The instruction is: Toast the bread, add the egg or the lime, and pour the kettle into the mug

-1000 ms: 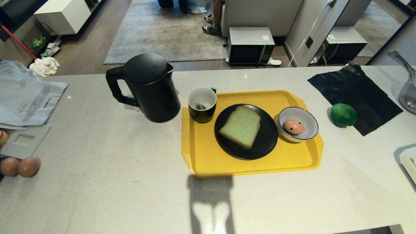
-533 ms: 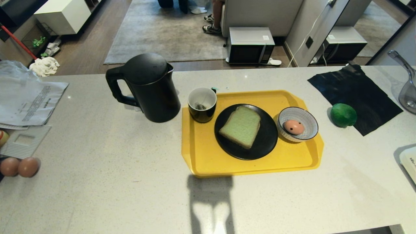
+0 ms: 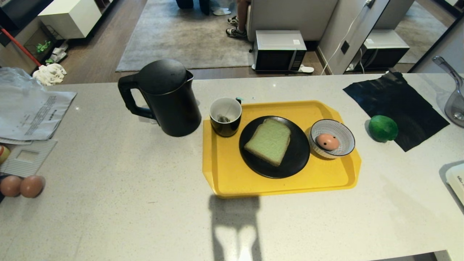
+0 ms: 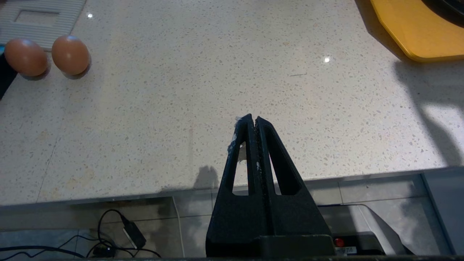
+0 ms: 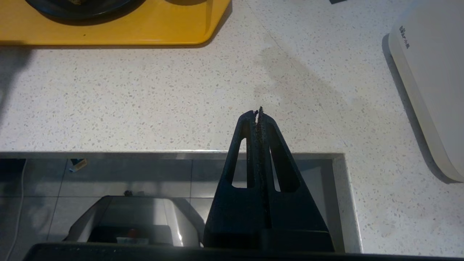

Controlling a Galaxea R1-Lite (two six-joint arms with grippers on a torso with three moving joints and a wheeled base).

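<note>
Nothing has moved since a second ago. Largest first: the counter (image 3: 108, 217) carries the kettle (image 3: 166, 99) far left of the tray (image 3: 232, 177), handle turned left, handy for the left arm. On the tray, the bread (image 3: 269, 140) lies on a black plate (image 3: 299, 159), the mug (image 3: 225, 116) at its far-left corner near the kettle, likely for pouring, and the egg (image 3: 327, 141) in a striped bowl (image 3: 344, 132). The lime (image 3: 382, 128) sits right of the tray. Left gripper (image 4: 252, 119) and right gripper (image 5: 256, 113) hang at the near edge, both closed and empty.

Printed paper sheets (image 3: 30, 114), white appliance label (image 5: 404, 36): text illegible.
</note>
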